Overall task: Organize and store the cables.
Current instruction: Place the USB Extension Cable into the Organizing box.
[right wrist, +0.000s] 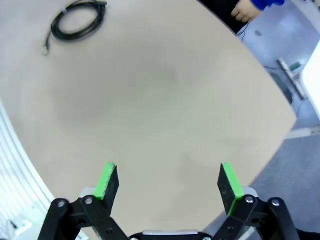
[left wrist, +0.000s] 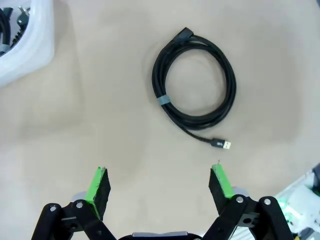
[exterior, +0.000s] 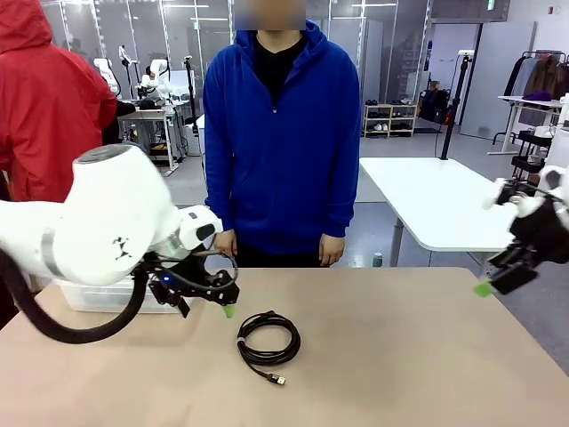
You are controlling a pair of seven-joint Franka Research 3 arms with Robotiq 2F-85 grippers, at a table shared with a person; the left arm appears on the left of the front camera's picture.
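One coiled black cable lies flat on the tan table near centre in the front view, USB plug end trailing toward 5 o'clock, w/ a grey tie on the loop at approx. 9 o'clock in the left wrist view. Left gripper hovers just off the coil's 10 o'clock side in the front view, jaws wide, nothing held; a white bin w/ more dark cords sits at 10 o'clock in its wrist view. Right gripper hangs well apart at the table's 3 o'clock edge, jaws wide & empty; a person in a blue hoodie stands at the far side, 12 o'clock.
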